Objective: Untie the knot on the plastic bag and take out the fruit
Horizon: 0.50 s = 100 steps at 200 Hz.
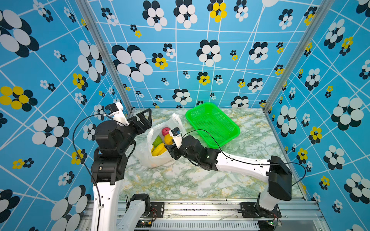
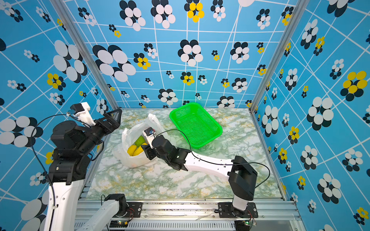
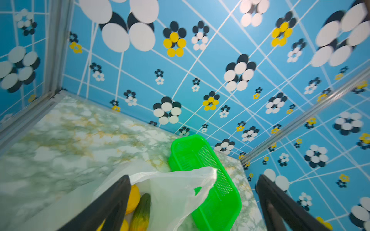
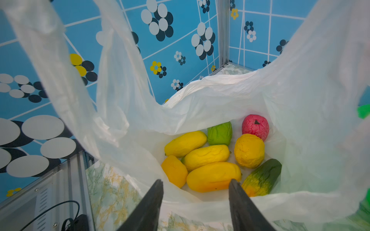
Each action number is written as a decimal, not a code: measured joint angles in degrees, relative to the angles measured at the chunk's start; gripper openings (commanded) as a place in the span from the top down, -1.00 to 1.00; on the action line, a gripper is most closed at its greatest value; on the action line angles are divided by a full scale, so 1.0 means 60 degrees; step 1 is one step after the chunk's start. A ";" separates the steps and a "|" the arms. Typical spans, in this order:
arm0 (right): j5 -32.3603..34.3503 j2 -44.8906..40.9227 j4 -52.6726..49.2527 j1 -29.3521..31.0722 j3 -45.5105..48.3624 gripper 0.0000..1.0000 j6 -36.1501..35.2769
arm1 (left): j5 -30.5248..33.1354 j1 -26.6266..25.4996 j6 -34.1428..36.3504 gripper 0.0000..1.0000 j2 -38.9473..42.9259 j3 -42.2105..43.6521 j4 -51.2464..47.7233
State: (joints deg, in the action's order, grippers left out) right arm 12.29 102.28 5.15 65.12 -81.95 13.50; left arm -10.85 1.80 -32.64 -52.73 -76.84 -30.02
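Plastic bag (image 1: pixel 141 156): is sitting on the marble-patterned tabletop (image 1: pixel 180 180) just beside the green mesh basket (image 1: pixel 212 124), on the basket's side facing the left arm; its mouth is gaping upward.
Handle strips: are standing loose and apart, one (image 1: pixel 176 118) leaning toward the basket.
Fruit (image 4: pixel 212 176): is lying inside the bag. Yellow-orange ovals are piling together with a green one (image 4: pixel 219 133) and a green-orange striped one (image 4: pixel 262 178), and the pinkish-red apple (image 4: pixel 255 127) is lying nearest the basket.
Right gripper (image 4: pixel 196 182): is hovering at the bag's lip, its arm passing just in front of the basket; the jaws are standing apart, a yellow oval showing between the tips, nothing clamped.
Left gripper (image 1: pixel 144 118): is hanging above the tabletop on the far side of the bag from the basket, fingers spread wide and gripping nothing.
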 measured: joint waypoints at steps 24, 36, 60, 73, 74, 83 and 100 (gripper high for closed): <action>0.0353 0.0933 -0.0987 -0.0018 -0.1344 -0.10 0.0007 | 0.1045 0.0007 0.0594 -0.99 -0.0998 -0.0565 -0.0827; 0.0408 0.1410 -0.1373 -0.0055 -0.1967 -0.05 0.0069 | 0.1253 0.0011 0.0849 -0.98 -0.1304 -0.0444 -0.0849; 0.0375 0.1854 -0.1821 -0.0127 -0.2226 -0.04 0.0186 | 0.1497 0.0011 0.1315 -0.99 -0.1566 0.0623 -0.0579; 0.0361 0.1865 -0.1894 -0.0146 -0.2011 -0.03 0.0273 | 0.1698 0.0011 0.1501 -0.98 -0.1705 0.1126 -0.0535; 0.0361 0.1865 -0.1898 -0.0146 -0.2000 -0.03 0.0288 | 0.1723 0.0011 0.1512 -0.98 -0.1723 0.1162 -0.0539; 0.0353 0.1858 -0.1840 -0.0146 -0.1810 -0.03 0.0342 | 0.1843 0.0011 0.1621 -0.98 -0.1883 0.1341 -0.0535; 0.0295 0.1738 -0.1716 -0.0142 -0.1217 -0.03 0.0441 | 0.2000 0.0011 0.1752 -0.98 -0.2342 0.1486 -0.0463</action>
State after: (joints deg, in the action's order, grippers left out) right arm 14.06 112.71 -5.15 64.27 -89.25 16.14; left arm 1.15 1.87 -22.13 -66.78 -67.92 -32.80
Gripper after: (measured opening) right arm 0.515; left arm 0.992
